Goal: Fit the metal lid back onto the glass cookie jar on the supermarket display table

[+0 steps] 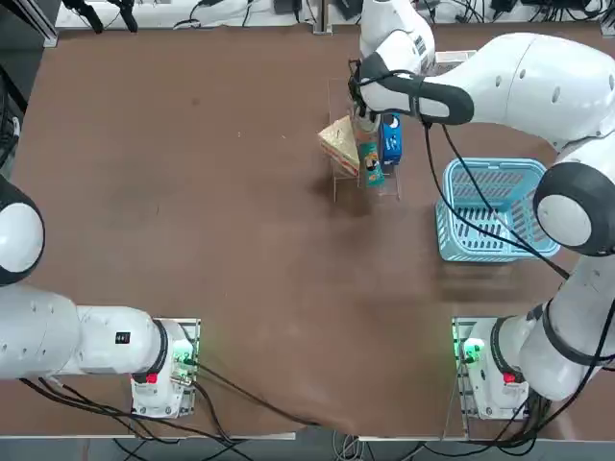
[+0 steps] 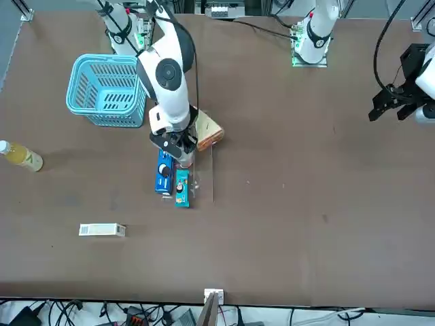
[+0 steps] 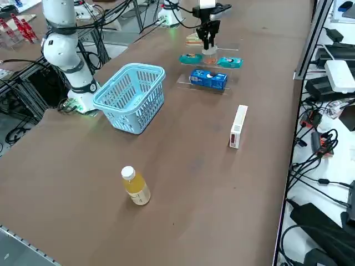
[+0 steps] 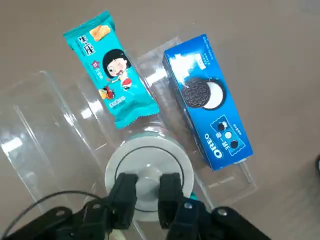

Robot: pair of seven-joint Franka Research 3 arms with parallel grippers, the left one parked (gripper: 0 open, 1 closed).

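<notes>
My right gripper [image 4: 149,181] pinches knob of round silvery-white metal lid [image 4: 120,162]. Lid is right over small clear glass cookie jar [image 3: 209,58]; can't tell if it sits flat. Blue cookie box [image 4: 210,102] and teal snack pack [image 4: 112,70] lie near jar.

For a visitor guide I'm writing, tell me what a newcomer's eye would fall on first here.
Probably the light-blue plastic basket, standing on the brown tabletop at the robot's right. Next, the bright blue Oreo box and turquoise snack pack on the clear acrylic rack. Beside them, the white right arm brings its black gripper to the round metal lid on the small glass jar.
</notes>
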